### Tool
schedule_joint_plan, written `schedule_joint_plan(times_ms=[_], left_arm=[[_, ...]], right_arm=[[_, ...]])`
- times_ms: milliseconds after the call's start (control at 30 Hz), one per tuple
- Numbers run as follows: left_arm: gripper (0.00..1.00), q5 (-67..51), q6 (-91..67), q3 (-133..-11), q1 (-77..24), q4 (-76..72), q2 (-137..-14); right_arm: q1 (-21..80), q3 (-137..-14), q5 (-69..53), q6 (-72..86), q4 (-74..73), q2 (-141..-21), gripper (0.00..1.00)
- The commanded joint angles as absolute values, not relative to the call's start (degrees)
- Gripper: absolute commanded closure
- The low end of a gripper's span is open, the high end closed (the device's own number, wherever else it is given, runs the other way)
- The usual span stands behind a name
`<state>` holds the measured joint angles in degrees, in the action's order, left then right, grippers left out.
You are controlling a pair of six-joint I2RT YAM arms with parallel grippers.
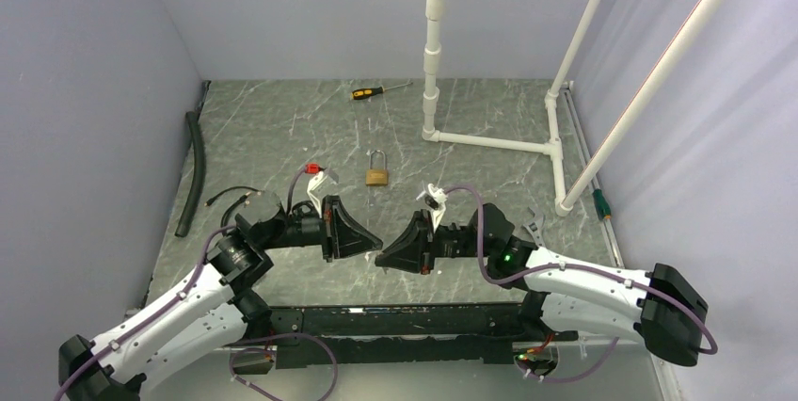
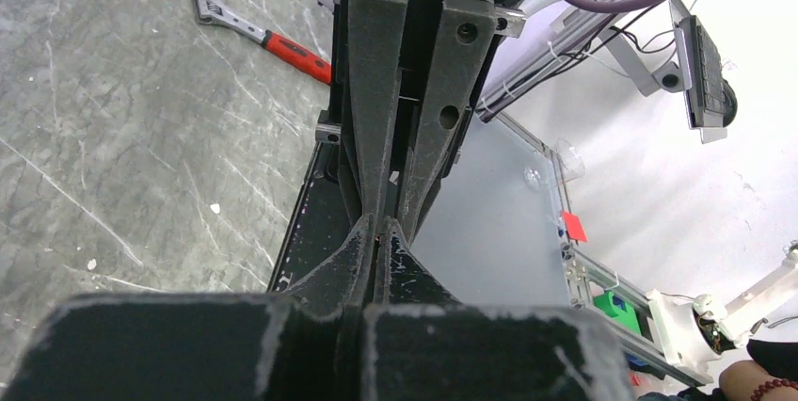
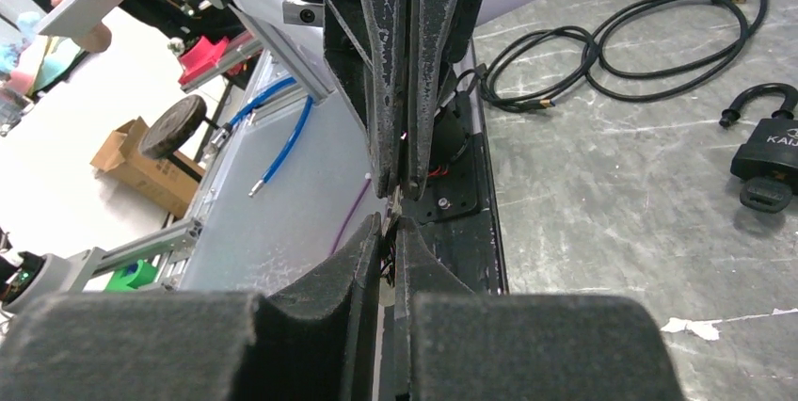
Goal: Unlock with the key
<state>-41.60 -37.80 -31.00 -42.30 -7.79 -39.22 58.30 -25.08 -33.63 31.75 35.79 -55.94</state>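
Observation:
A brass padlock (image 1: 377,175) lies on the grey marble table (image 1: 282,137), shackle pointing away, beyond both grippers. It shows dark in the right wrist view (image 3: 767,152), with a dark oval piece at its base. No key shows clearly. My left gripper (image 1: 379,245) and right gripper (image 1: 377,255) meet tip to tip at the table's near middle, above the surface. The left gripper (image 2: 381,228) is shut. The right gripper (image 3: 389,222) is shut to a thin slit. A pale bit shows in the slit; I cannot tell what it is.
A yellow-and-black screwdriver (image 1: 379,91) lies at the back. A white pipe frame (image 1: 489,142) stands back right. A black hose (image 1: 195,170) and a black cable (image 3: 602,53) lie at the left. A red-handled wrench (image 2: 254,32) lies at the right.

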Motion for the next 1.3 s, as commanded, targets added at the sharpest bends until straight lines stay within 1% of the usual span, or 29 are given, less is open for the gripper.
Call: schedule_joint_plan(times_ms=[0,33,67,100,133,167,200,333,433,567,633,667,733,767,800,900,967,1133,1267], left_arm=[[1.0,-41.8,-38.0,-31.2,-42.2,-9.5,-38.1],[1.0,-40.8,-38.0,-31.4,-42.2,-8.8,-37.3],[1.0,-39.5,-37.5,-31.8,-42.2,-7.1,-36.6],[1.0,-38.0,-37.0,-32.3,-42.1,-5.3,-35.8],[1.0,-36.5,-36.6,-32.6,-42.1,-3.5,-34.8],[1.0,-34.9,-36.3,-33.0,-42.1,-1.4,-33.9],[1.0,-33.1,-36.0,-33.3,-42.2,-0.3,-32.9],[1.0,-24.2,-35.6,-34.3,-42.1,6.7,-30.4],[1.0,-23.4,-36.2,-33.6,-42.2,5.6,-30.0],[1.0,-24.3,-37.4,-33.6,-42.1,3.2,-31.4],[1.0,-24.9,-37.9,-33.9,-42.2,2.2,-32.0],[1.0,-25.0,-38.0,-34.1,-42.2,1.9,-32.2],[1.0,-25.2,-38.1,-34.3,-42.1,1.5,-32.3],[1.0,-25.2,-38.1,-34.3,-42.1,1.5,-32.2],[1.0,-25.1,-38.1,-34.4,-42.2,1.7,-32.1],[1.0,-24.8,-38.1,-34.2,-42.1,1.8,-31.4],[1.0,-24.9,-38.2,-33.7,-42.2,1.4,-30.9],[1.0,-24.9,-38.3,-33.2,-42.1,1.1,-30.4],[1.0,-24.7,-38.2,-32.9,-42.1,0.9,-30.1]], right_arm=[[58.2,-27.3,-33.7,31.5,39.5,-55.4,1.0],[58.2,-27.4,-33.4,31.2,38.8,-55.3,0.88],[58.2,-27.4,-32.6,30.7,37.6,-54.9,0.65],[58.2,-27.5,-31.7,29.7,36.3,-54.4,0.49],[58.2,-27.3,-30.7,29.1,35.3,-53.5,0.18],[58.2,-26.8,-29.4,28.4,34.4,-52.4,0.03],[58.2,-26.2,-28.2,27.9,33.8,-51.1,0.01],[58.2,-22.7,-23.7,27.3,35.3,-45.7,0.0],[58.2,-21.4,-20.2,27.4,37.1,-44.1,0.04],[58.2,-22.2,-20.4,28.2,40.1,-46.2,0.11],[58.2,-23.7,-21.4,28.4,40.6,-48.4,0.22],[58.2,-24.3,-21.6,28.5,41.0,-49.5,0.3],[58.2,-25.0,-21.9,29.0,42.4,-51.4,0.39],[58.2,-25.3,-21.9,29.0,42.7,-52.0,0.45],[58.2,-25.5,-21.7,29.3,43.1,-52.5,0.48],[58.2,-25.8,-21.6,29.7,44.1,-54.1,0.51],[58.2,-26.2,-22.2,30.1,45.0,-55.4,0.57],[58.2,-27.3,-24.0,31.7,47.0,-58.5,0.68],[58.2,-27.7,-24.5,32.5,47.9,-59.9,0.73]])
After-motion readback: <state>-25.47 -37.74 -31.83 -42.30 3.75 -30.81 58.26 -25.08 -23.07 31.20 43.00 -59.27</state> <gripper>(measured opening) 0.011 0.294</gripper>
